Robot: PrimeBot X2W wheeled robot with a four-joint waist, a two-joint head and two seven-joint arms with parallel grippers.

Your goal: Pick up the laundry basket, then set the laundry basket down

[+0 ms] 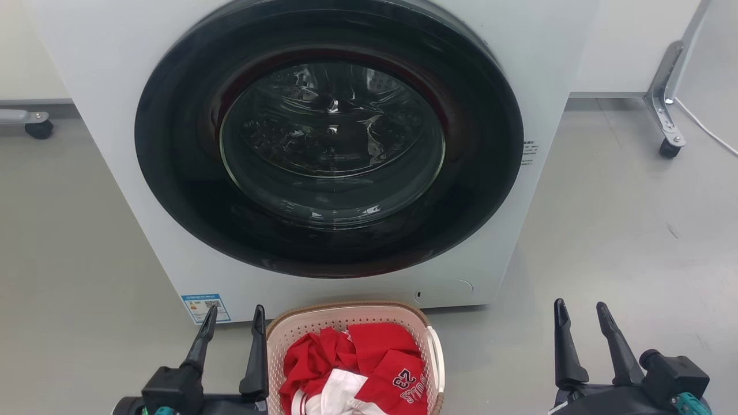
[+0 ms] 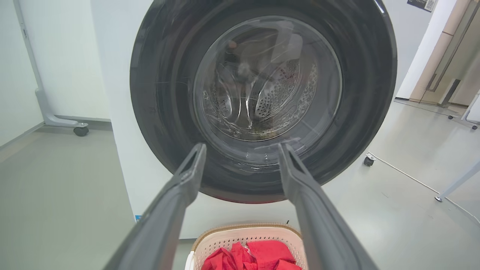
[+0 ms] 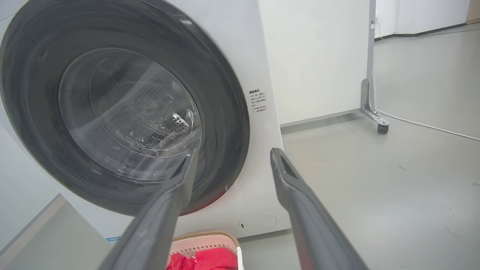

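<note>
At the far left a caster (image 1: 39,128) sits on the grey floor (image 1: 75,259) by the wall. The left gripper (image 1: 236,311) is at the lower left, its 2 fingers spread apart with nothing between them, the inner one just beside the basket's left wall; whether it touches I cannot tell. The basket (image 1: 346,306) stands on the floor in the middle, close against the foot of the washer (image 1: 104,86) and below its round dark door (image 1: 173,144), which is closed. In the basket lies red and white clothing (image 1: 357,357), one piece marked 23. A white handle (image 1: 436,351) shows on the basket's right side. Well to the right of the basket, over bare floor, the right gripper (image 1: 580,305) points up, its 2 fingers also parted and holding nothing. At the far right a metal foot on a wheel (image 1: 669,148) stands by a white panel, with a white cable (image 1: 709,132) running across the floor.
</note>
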